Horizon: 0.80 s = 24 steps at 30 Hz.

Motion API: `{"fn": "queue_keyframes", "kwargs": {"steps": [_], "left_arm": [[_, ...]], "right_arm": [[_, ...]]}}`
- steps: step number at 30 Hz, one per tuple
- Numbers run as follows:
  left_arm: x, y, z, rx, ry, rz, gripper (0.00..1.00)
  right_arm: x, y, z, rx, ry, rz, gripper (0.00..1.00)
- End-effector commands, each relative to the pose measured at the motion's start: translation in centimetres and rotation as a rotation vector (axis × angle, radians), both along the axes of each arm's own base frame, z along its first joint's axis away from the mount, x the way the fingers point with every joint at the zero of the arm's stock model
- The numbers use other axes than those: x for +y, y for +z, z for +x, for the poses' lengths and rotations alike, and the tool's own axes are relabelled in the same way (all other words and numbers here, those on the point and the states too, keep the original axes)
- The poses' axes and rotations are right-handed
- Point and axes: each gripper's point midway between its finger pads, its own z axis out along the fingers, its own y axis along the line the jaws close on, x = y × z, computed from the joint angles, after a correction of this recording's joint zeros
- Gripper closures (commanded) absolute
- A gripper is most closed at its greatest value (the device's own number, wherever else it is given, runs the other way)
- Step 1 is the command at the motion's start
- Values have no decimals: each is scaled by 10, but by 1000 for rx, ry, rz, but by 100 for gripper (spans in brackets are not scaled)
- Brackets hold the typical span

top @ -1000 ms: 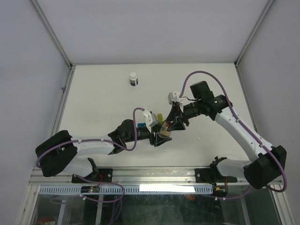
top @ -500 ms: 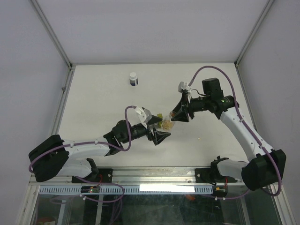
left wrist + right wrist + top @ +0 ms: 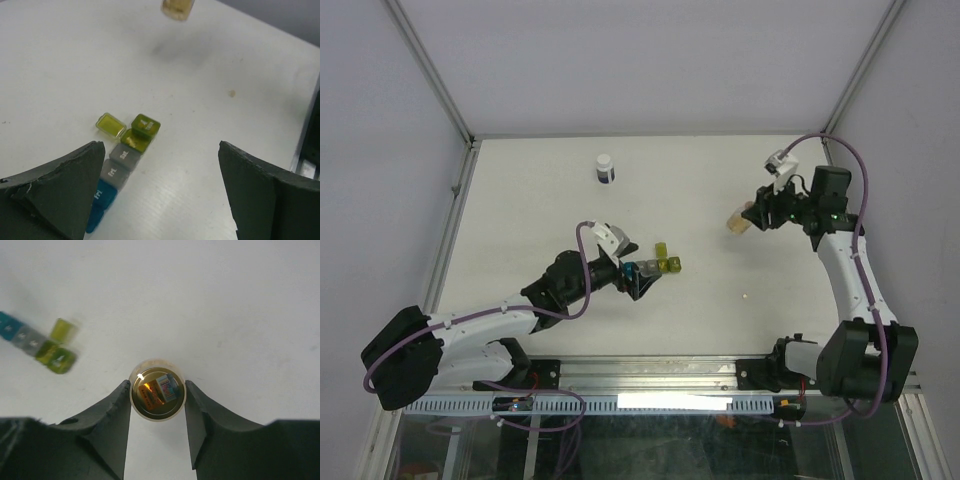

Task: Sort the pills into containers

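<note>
A smooth white table [image 3: 540,200] is bearing the containers [image 3: 125,155], a strip of small translucent cubes running blue to yellow-green, with one lid [image 3: 111,125] flipped open. The left gripper [image 3: 160,150] is hanging over their left end, jaws spread wide. The right gripper [image 3: 157,385] is clamping a round clear vial [image 3: 157,396] well apart from them, over bare tabletop. One pill [image 3: 231,93] is lying loose.

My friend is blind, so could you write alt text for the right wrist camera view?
The right gripper clamps a small clear vial, seen end-on, above a white table. A blurred strip of coloured compartments lies at left.
</note>
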Motion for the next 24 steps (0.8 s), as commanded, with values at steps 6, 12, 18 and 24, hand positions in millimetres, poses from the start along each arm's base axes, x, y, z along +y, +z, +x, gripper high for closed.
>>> {"fn": "queue_keyframes", "kwargs": {"steps": [6,12,18,24], "left_arm": [[17,-47,-6,-237,-118,311,1],[26,-53,6,-282,-100,354,1],[28,-53,11,-286,-104,324,1],[24,-56,11,-325,-142,355,1]], "right_arm": [[-137,-26,83,-4,-366,-98,100],[-180,-48,107,49,-456,-141,95],[-192,-62,113,70,-471,-181,83],[-188,-67,110,76,-432,-191,56]]}}
